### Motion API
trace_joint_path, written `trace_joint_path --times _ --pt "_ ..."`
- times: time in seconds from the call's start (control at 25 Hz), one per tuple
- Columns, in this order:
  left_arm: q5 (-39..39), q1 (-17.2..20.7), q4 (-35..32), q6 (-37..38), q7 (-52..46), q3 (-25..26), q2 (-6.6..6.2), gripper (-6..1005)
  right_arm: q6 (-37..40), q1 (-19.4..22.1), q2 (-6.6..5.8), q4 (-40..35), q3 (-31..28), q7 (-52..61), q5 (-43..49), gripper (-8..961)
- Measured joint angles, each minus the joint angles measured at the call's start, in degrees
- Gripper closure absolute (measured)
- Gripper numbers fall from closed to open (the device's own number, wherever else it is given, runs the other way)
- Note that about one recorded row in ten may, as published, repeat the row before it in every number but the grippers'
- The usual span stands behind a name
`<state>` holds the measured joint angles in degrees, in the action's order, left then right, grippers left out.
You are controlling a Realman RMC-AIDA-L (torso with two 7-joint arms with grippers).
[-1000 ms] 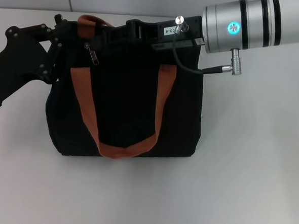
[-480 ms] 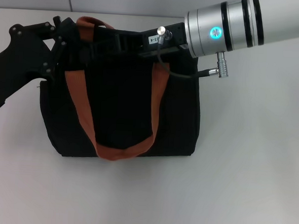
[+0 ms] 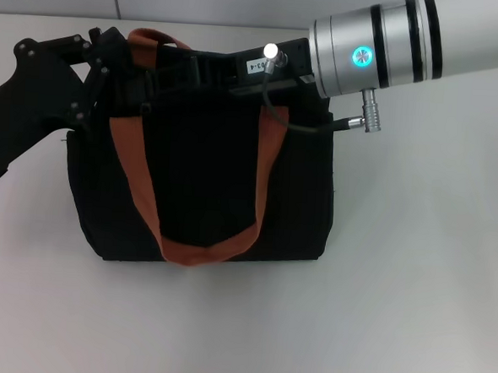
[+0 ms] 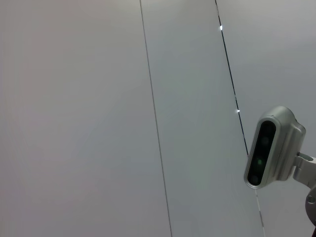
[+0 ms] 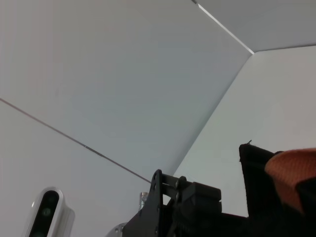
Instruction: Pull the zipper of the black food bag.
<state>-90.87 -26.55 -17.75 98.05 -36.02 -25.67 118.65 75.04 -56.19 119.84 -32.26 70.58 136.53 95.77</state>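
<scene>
The black food bag (image 3: pixel 203 179) stands on the white table with its rust-brown handles (image 3: pixel 135 175) hanging over the near face. My left gripper (image 3: pixel 113 56) is at the bag's top left end, against the fabric. My right gripper (image 3: pixel 176 68) reaches in from the right and lies along the bag's top edge, black on black. A tiny pale glint (image 3: pixel 146 107) shows just below the top edge; I cannot tell if it is the zipper pull. The right wrist view shows the left gripper's black body (image 5: pixel 182 207), a bag corner (image 5: pixel 256 177) and a handle (image 5: pixel 291 170).
The white table (image 3: pixel 413 273) spreads around the bag, with a grey wall behind it. The right arm's silver forearm (image 3: pixel 393 43) and its cable (image 3: pixel 308 122) hang over the bag's top right. The left wrist view shows only wall panels and a grey camera housing (image 4: pixel 269 148).
My right gripper has slid left along the bag's top edge. The bag's left end has bulged out to the left. The dangling silver tab at the upper left no longer hangs there.
</scene>
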Motion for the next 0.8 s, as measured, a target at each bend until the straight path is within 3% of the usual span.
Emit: trace_joint_path --times 0.76,0.8 --pt "0.00 -0.17 -0.01 0.30 -0.10 -0.29 0.00 957 -1.94 -0.16 0.04 0.28 0.26 -3.26 -0.41 650" --pt "0.00 -0.17 -0.01 0.30 -0.10 -0.29 0.00 957 -1.94 -0.16 0.04 0.28 0.26 -3.26 -0.41 711"
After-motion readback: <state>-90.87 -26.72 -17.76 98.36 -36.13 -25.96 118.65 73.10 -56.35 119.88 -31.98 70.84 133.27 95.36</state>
